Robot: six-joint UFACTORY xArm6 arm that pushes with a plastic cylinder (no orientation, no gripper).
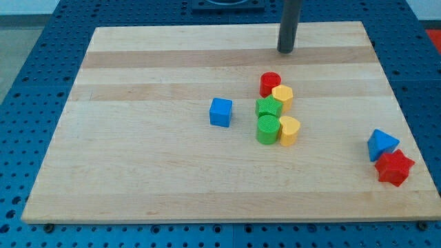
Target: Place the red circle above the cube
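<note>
Camera view: my tip (pixel 286 51) near upper edge of pale wooden board (pixel 138 179), upper centre-right of frame, touching no block, nothing pushed or held. Red circle, short red cylinder block (pixel 270 83), sits at top of centre cluster, touching yellow hexagonal block (pixel 282 96); green star block (pixel 269 107), green cylinder block (pixel 267 129) and yellow rounded block (pixel 289 130) below. Blue cube block (pixel 221 111) apart, left of cluster.

Step judged: approach, push not begun. Next: bring tip round to right of red circle, push left to spot above cube. Open board there; upper edge close, so keep push level. Blue triangular block (pixel 381 144), red star block (pixel 394 167) far lower right, clear of the route.
</note>
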